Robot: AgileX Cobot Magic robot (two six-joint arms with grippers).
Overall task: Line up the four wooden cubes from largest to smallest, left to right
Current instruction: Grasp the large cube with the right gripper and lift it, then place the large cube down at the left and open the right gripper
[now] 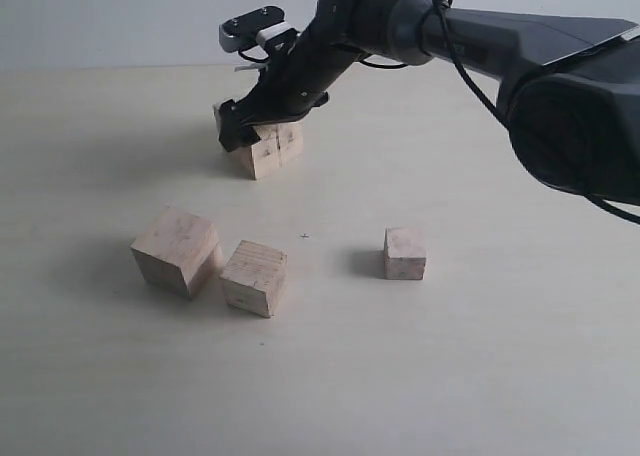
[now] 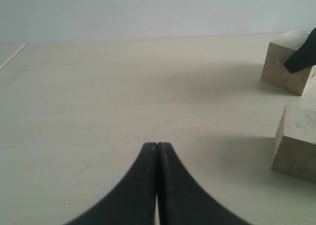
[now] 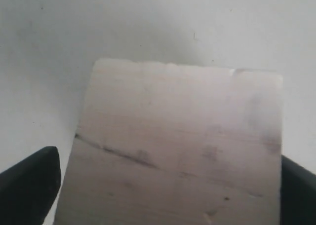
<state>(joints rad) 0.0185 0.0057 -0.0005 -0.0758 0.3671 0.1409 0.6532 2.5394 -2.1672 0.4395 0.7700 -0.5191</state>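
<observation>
Pale tabletop, plain wall behind. Across the lower half of the exterior view, the second cube, third cube and smallest cube already run large to small, left to right. The largest cube sits apart at upper left, on the table. The right claw straddles it; whether it presses cannot be told. The left claw is pressed together. Remaining, by my judgement: the largest cube goes to the row's left end.

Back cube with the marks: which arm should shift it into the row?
Right. The right tool flanks the marked cube on both sides; clamped or not, I cannot tell. The left tool is shut over bare table, apart from that cube.
</observation>
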